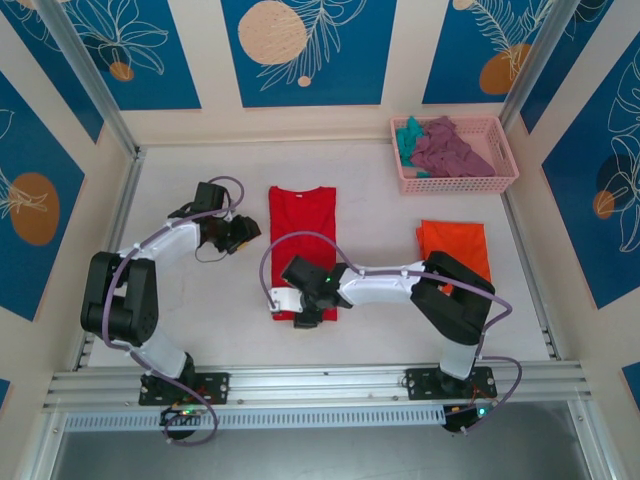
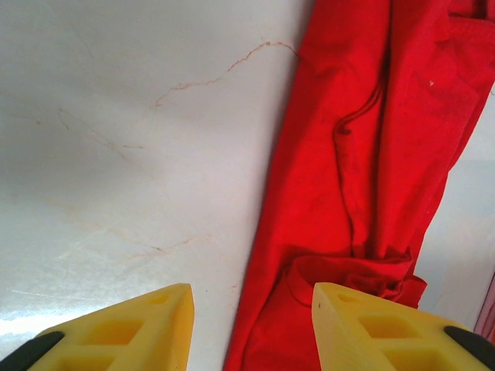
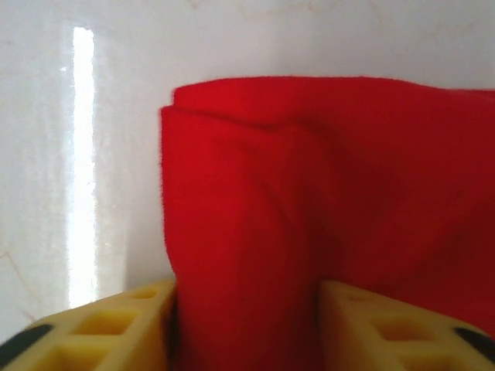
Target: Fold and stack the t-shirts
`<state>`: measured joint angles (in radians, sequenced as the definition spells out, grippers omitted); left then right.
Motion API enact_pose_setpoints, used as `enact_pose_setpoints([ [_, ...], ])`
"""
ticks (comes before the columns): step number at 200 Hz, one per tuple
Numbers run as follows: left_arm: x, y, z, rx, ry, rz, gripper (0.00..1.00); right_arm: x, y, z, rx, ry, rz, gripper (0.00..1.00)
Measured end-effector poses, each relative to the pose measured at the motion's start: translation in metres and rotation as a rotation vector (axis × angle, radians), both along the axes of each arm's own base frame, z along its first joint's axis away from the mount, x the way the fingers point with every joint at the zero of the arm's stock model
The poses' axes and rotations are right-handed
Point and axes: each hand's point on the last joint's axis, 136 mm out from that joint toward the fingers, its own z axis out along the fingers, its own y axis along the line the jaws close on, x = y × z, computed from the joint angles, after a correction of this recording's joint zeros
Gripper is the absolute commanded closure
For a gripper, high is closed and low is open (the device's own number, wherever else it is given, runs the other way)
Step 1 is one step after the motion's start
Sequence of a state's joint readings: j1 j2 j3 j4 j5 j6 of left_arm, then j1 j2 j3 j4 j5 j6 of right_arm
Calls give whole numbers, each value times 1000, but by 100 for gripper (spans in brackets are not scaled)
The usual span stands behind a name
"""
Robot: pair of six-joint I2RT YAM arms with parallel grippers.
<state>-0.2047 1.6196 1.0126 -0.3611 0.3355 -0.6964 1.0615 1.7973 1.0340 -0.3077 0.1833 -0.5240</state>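
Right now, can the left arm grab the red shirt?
Probably yes. The left pincer hangs open right beside the red shirt, which lies flat on the table with nothing between them. In the left wrist view the shirt's edge already sits between the yellow fingers.

A long folded t-shirt (image 1: 303, 235) lies flat on the table (image 1: 180, 330), running away from the arm bases. The right gripper (image 1: 308, 312) sits at its near end, with the cloth's edge between its fingers (image 3: 116, 325). The left gripper (image 1: 243, 230) hangs just left of the shirt's far half, jaws apart. A second folded shirt (image 1: 455, 245) lies well right of the right gripper. Beyond it, a basket (image 1: 500, 180) holds two bundled shirts (image 1: 445, 150).
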Motion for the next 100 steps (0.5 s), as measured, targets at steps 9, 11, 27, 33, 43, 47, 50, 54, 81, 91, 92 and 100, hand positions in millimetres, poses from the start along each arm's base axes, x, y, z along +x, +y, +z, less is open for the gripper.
enact_pose_setpoints([
  [9,0,0,0,0,0,0,55,2,0,1,-4,-13,5,89],
  [11,0,0,0,0,0,0,55,3,0,1,-5,-18,10,90],
  [27,0,0,-1,0,1,0,55,3,0,3,-11,-20,7,100],
  [33,0,0,-1,-1,1,0,55,3,0,4,-14,-20,8,100],
  [43,1,-1,-2,-3,3,-2,55,2,0,4,-16,-19,13,100],
  [47,1,-1,-3,-4,5,-2,55,2,-1,4,-16,-16,14,100],
  [50,1,-1,-3,-5,5,-2,55,1,-1,4,-17,-14,14,100],
  [54,1,-2,-4,-8,6,-2,55,0,-1,5,-17,-10,16,100],
  [81,6,-7,-12,-30,13,-6,55,-17,-10,11,-28,72,21,100],
  [91,9,-9,-18,-41,19,-1,55,-25,-13,16,-26,108,22,100],
  [92,10,-9,-18,-42,20,0,55,-26,-14,17,-24,113,22,100],
  [100,11,-10,-23,-49,27,2,56,-32,-15,22,-18,139,22,100],
])
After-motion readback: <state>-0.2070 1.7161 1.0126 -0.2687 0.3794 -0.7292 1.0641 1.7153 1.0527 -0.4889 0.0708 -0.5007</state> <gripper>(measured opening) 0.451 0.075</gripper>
